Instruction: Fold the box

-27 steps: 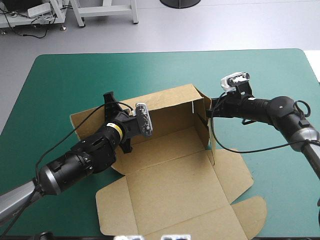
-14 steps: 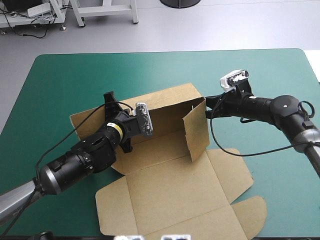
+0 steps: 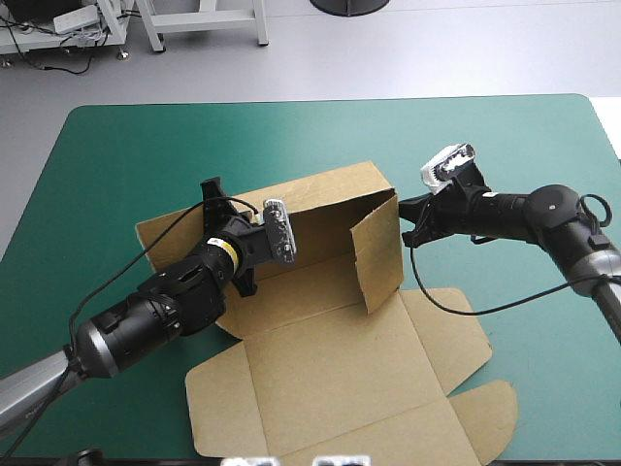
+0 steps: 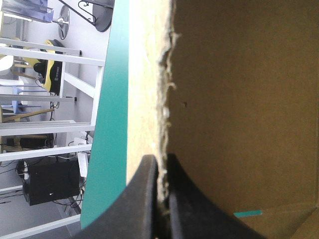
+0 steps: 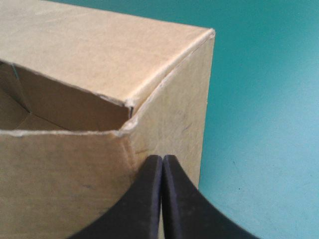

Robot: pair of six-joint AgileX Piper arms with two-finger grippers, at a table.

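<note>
At mid-table on the teal-green cover (image 3: 116, 146): the box (image 3: 330, 320), back wall raised, lid flat toward the near edge. Ran lengthwise left to right. Was pinched at the back wall's left end by the left gripper (image 4: 160, 167), fingers clamped on the board. Was met outside the right end wall (the nearer arm there) by the right gripper (image 5: 162, 160), fingers closed together, empty, probably touching.

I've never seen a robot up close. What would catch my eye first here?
A brown box on the teal-green table: most of the sheet lies flat, its far wall and right end flap standing up. The left gripper pinches the far wall's ragged edge between black fingers; the right gripper, fingers shut to a point, meets the box's right end from outside.
</note>
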